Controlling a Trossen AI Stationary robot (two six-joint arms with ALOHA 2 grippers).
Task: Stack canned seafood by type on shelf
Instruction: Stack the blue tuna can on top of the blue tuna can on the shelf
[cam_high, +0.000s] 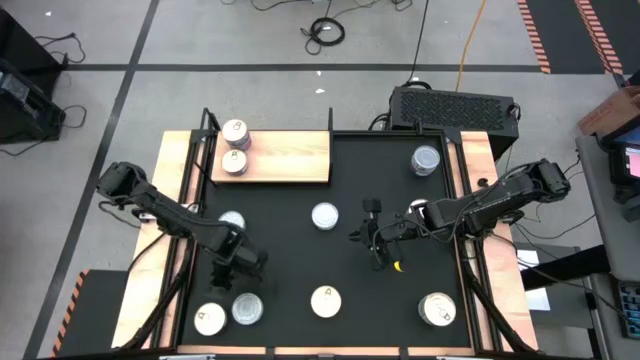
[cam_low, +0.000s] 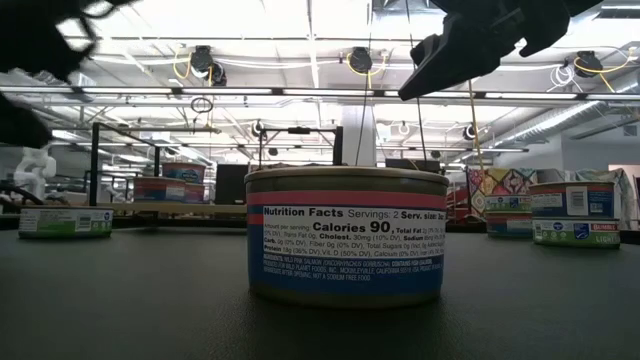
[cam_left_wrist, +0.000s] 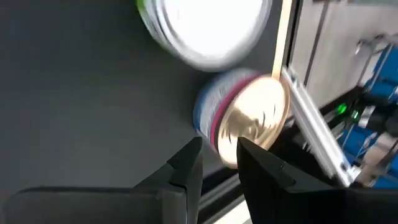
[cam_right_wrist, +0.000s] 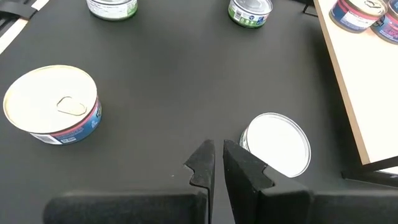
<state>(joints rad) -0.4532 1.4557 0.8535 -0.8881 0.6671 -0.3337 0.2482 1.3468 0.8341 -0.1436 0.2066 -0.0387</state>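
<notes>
The left tool (cam_high: 243, 268) hangs above two upright cans (cam_high: 247, 309) at the desk's (cam_high: 300, 250) near left, fingers slightly parted, holding nothing. The right tool (cam_high: 377, 243) hovers mid-desk, fingers nearly together, empty. Two cans (cam_high: 235, 132) stand lid-up on the shelf's (cam_high: 290, 158) left end.

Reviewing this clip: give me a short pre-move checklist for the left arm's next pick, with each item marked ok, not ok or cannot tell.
1. Left gripper empty: ok, nothing sits between its fingers.
2. Left jaws parted enough for a tin: cannot tell, the wrist view shows only a narrow gap.
3. Target in reach: ok, two tins lie close by at the mat's near-left corner.
4. Shelf has room: ok, only two cans stand at its left end.
5. Right gripper out of the way: ok, mid-mat, fingers shut, holding nothing.
6. Types matched: cannot tell, labels are unreadable from above.
</notes>
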